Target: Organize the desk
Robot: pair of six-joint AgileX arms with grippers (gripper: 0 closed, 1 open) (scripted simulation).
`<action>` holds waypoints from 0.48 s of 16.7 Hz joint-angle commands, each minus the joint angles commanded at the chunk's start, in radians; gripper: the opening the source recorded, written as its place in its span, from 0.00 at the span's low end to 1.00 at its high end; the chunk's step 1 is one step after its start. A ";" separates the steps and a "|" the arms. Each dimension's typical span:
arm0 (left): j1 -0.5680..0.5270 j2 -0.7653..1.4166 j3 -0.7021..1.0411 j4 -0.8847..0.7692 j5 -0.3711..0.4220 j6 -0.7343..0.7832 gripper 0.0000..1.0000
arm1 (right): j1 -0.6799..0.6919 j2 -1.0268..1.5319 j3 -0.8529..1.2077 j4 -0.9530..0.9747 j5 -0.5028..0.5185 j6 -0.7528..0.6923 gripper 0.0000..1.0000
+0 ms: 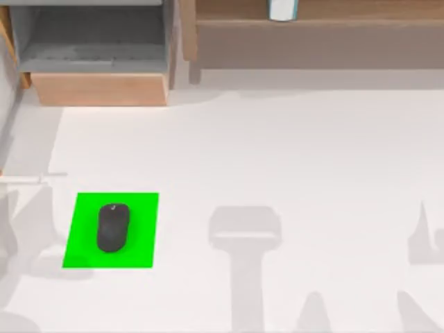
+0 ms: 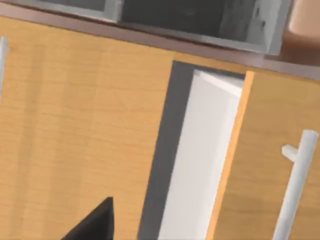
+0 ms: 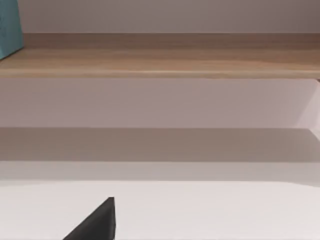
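The desk [image 1: 277, 152] is a broad white tabletop. On its front left lies a bright green mat [image 1: 142, 208] with a black computer mouse [image 1: 112, 227] resting on it. A black part of my left gripper [image 2: 95, 225] shows in the left wrist view, in front of light wooden cabinet fronts. In the right wrist view a black part of my right gripper [image 3: 95, 225] hangs over the white desk [image 3: 200, 210], facing a wooden shelf [image 3: 160, 60]. Grey shadows of both arms fall on the desk's front edge.
An open grey drawer [image 1: 97, 41] with a wooden front [image 1: 100, 89] stands at the back left. A wooden shelf [image 1: 312, 35] at the back carries a white and teal box [image 1: 282, 8]. A white bar handle [image 2: 295, 185] is on one cabinet front. A teal object [image 3: 10, 30] stands on the shelf.
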 joint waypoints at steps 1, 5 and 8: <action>0.046 0.033 0.008 0.052 -0.011 0.052 1.00 | 0.000 0.000 0.000 0.000 0.000 0.000 1.00; 0.137 0.115 0.053 0.152 -0.049 0.152 1.00 | 0.000 0.000 0.000 0.000 0.000 0.000 1.00; 0.137 0.115 0.053 0.152 -0.049 0.152 1.00 | 0.000 0.000 0.000 0.000 0.000 0.000 1.00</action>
